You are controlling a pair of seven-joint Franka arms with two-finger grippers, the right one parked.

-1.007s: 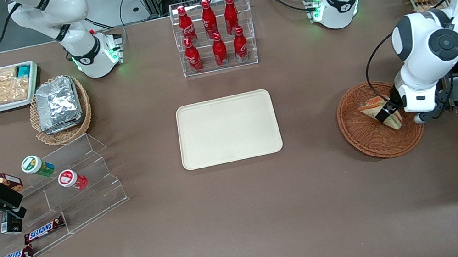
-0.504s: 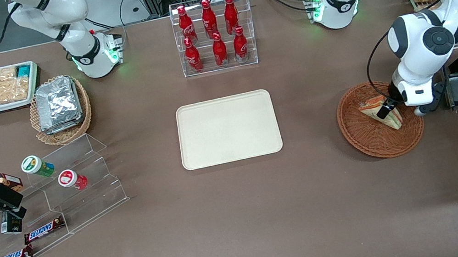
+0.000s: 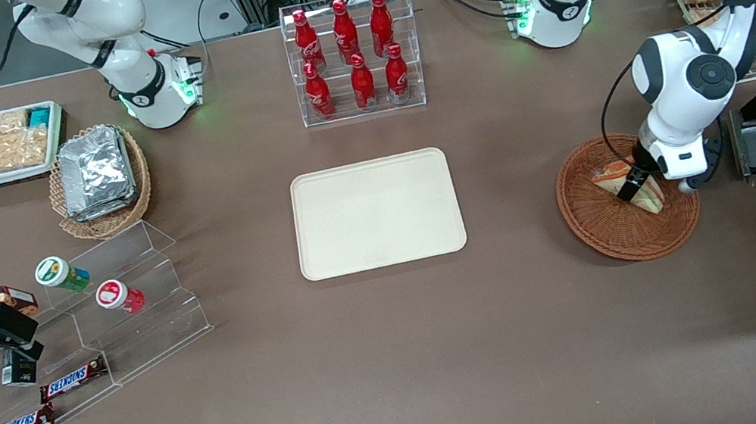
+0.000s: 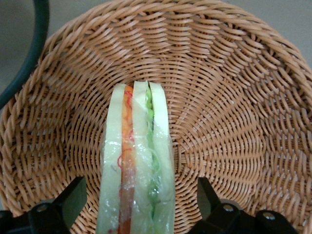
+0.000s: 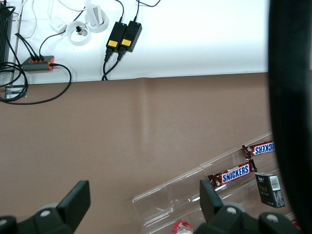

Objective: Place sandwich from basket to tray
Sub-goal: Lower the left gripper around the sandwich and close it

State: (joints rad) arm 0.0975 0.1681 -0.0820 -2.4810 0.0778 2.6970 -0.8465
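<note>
Small triangular wedge sandwich (image 3: 649,199) in clear wrap, pale bread, orange-red, yellow and green filling layers facing the wrist camera (image 4: 136,161). Resting inside the round shallow reddish-brown woven wicker basket (image 3: 609,241), off-centre in the bowl, cut edge up. Basket (image 4: 234,97) upright on the table at mid-height of the front frame, toward the working arm's end. Left arm's gripper (image 3: 629,189) low over the sandwich, one finger on each side (image 4: 140,195), gaps showing, no contact. Flat cream-beige rectangular tray (image 3: 377,213), rounded corners, low rim, centre of the front frame, well apart from the basket, nothing on it.
</note>
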